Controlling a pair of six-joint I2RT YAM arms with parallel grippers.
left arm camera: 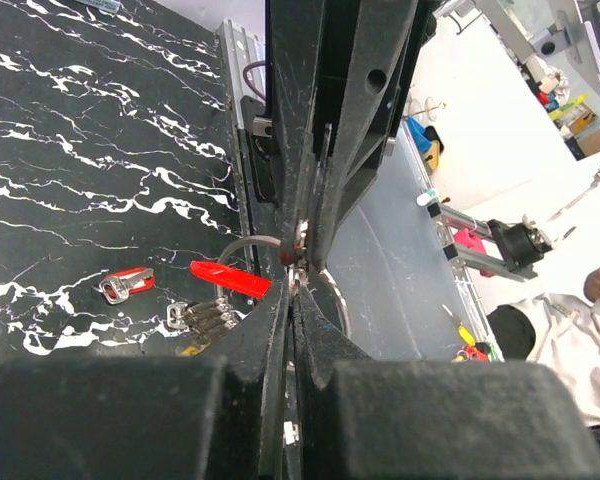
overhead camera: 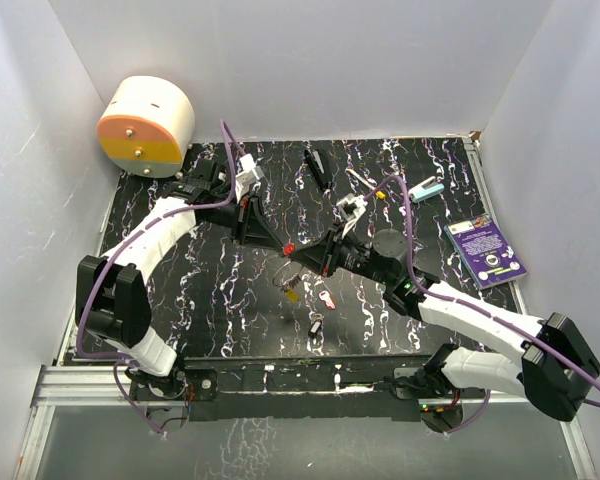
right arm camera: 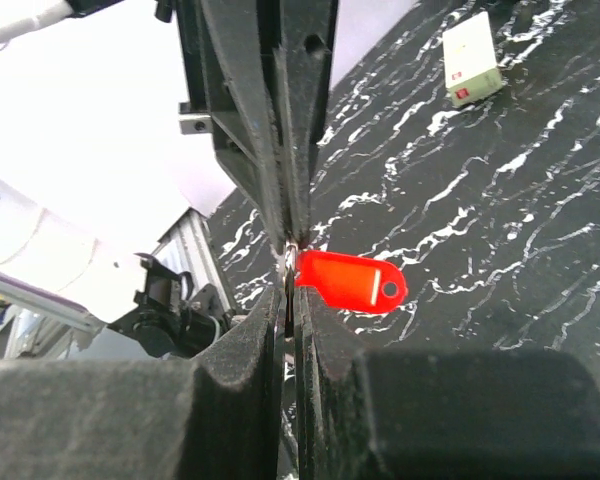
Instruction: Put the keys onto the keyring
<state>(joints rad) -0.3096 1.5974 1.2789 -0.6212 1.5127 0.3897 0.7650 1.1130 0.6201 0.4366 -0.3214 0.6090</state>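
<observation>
Keyring (left arm camera: 250,240) mostly hidden between left tool (left arm camera: 293,282) and right tool (right arm camera: 290,283), both shut tip-to-tip; red key (right arm camera: 350,282) alongside.

Left jaws and right jaws are meeting over the counter (overhead camera: 225,300), one key (overhead camera: 288,247) sitting between them, other keys (overhead camera: 325,298) lying just nearer.

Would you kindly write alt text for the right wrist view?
A red key juts sideways from where two shut end effectors meet tip to tip: the right end effector from below, the left end effector from above, over a black marbled table.
</observation>
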